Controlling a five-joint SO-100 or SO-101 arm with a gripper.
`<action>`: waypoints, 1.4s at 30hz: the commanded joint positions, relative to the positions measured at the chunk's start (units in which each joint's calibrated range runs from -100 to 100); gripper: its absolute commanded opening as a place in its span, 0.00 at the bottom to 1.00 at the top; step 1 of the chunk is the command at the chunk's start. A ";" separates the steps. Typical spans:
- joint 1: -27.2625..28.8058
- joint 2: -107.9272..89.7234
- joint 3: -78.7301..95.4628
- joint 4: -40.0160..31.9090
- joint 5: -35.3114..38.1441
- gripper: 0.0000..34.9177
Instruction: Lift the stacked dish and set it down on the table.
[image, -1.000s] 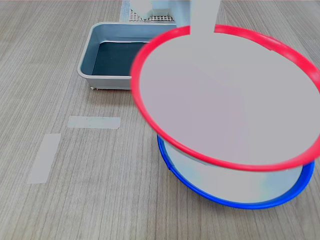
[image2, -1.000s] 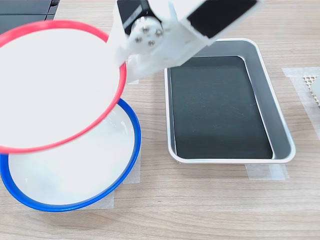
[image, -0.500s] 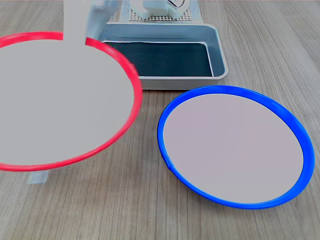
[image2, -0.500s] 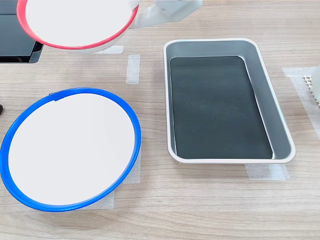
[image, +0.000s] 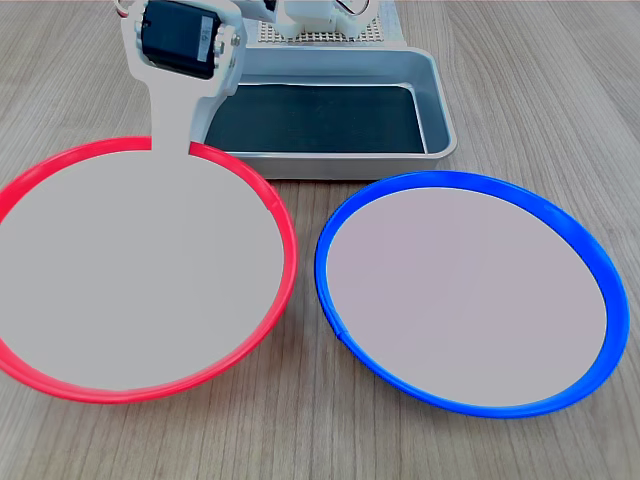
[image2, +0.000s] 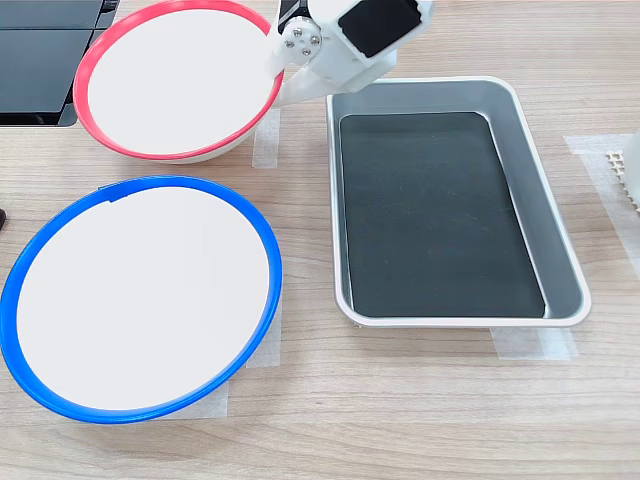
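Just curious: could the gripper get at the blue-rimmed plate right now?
Probably not at once: the gripper is clamped on the red-rimmed plate. The blue-rimmed plate lies uncovered on the table.

Red-rimmed stacked dish (image: 140, 270) with pale grey-lilac centre, blue-rimmed plate (image: 470, 290) beside it with matching pale centre, grey metal tray (image2: 455, 200) with dark floor beyond the dish, white arm with black panel, light grey-brown wood-grain table (image: 540, 110).
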 joint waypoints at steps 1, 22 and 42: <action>-0.41 -0.38 -0.09 1.24 -0.29 0.00; -1.16 -2.69 -5.37 11.73 1.03 0.47; -14.81 -59.06 19.39 30.55 -0.20 0.00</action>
